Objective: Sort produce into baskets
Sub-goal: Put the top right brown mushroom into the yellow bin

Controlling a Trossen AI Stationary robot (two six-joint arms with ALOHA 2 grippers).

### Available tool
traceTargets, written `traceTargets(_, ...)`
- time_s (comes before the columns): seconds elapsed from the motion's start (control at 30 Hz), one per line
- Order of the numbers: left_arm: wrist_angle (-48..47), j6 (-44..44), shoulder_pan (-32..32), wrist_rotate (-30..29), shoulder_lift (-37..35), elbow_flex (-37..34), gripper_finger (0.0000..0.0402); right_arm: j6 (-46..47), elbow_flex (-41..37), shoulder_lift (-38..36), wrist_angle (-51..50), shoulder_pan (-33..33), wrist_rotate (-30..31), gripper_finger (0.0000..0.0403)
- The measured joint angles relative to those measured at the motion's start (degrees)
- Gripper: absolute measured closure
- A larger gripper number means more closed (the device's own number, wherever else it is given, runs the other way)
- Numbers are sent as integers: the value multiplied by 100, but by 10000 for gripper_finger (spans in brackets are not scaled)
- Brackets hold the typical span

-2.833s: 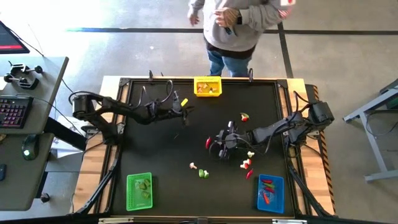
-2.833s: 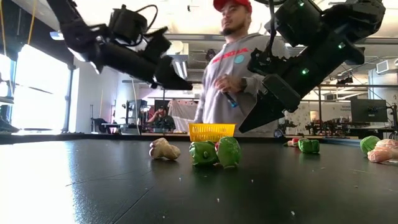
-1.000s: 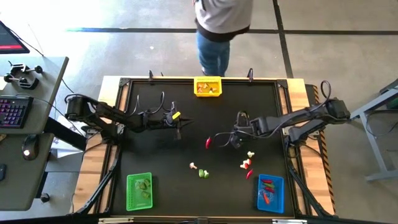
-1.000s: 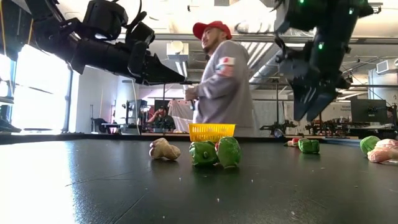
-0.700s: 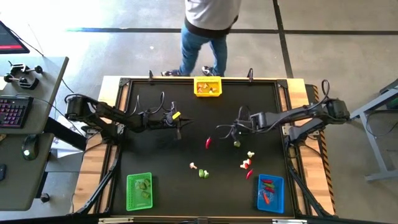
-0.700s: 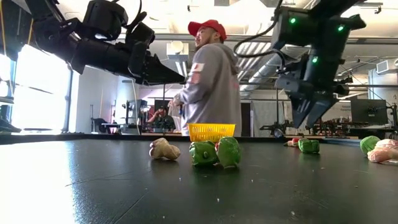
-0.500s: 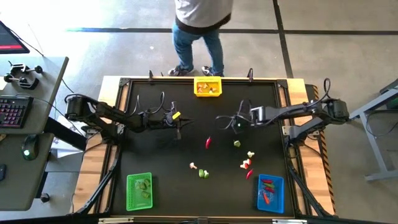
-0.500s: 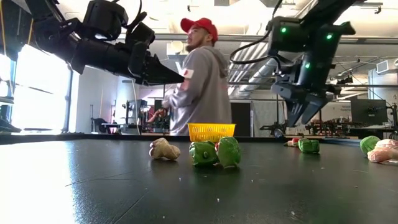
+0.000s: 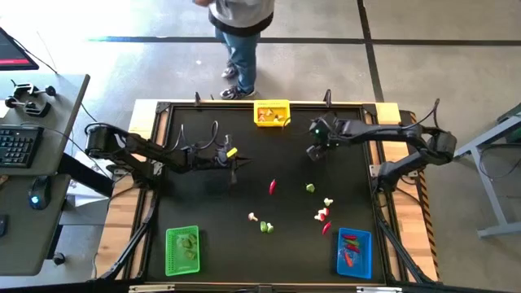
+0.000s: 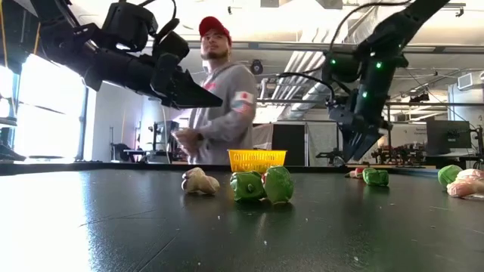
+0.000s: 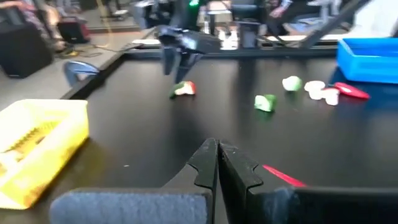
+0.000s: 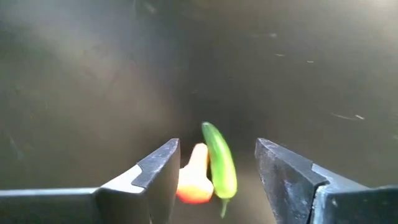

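Note:
My right gripper [image 9: 314,150] is open over the far right part of the table, pointing down. In the right wrist view its fingers [image 12: 163,169] stand on either side of a green chili [image 12: 219,163] and a red-orange piece [image 12: 194,179], both lying on the table, without touching them. My left gripper [image 9: 236,163] is shut and empty, hovering left of centre. The yellow basket [image 9: 272,113] stands at the far edge, the green basket [image 9: 181,250] near left and the blue basket [image 9: 354,253] near right. Loose pieces lie mid-table: a red pepper [image 9: 273,186] and a green piece [image 9: 310,188].
More pieces lie near right of centre: whitish [image 9: 329,202], red-and-white [image 9: 322,215], red [image 9: 326,228], tan [image 9: 253,216] and green [image 9: 266,227]. A person [image 9: 236,32] walks behind the table's far edge. A desk with a keyboard [image 9: 16,146] stands to the left.
My right gripper has gone from the table's middle toward the far edge and now stands over the chili and red-orange piece. A green piece shows on the table where it was. The person has walked leftward behind the table.

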Motion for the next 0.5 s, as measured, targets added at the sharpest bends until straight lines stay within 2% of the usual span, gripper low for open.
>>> traceTargets(0.1, 8, -3, -2, 265, 0, -2, 401, -182, -207, 0, 230, -135, -277, 204)
traceTargets(0.3, 98, -41, -2, 1049, 0, -7, 401, -139, -532, 0, 274, -158, -298, 204)
traceTargets(0.5, 480, -25, -3, 1145, 2, -113, 401, -35, -792, 0, 626, -171, -219, 205)
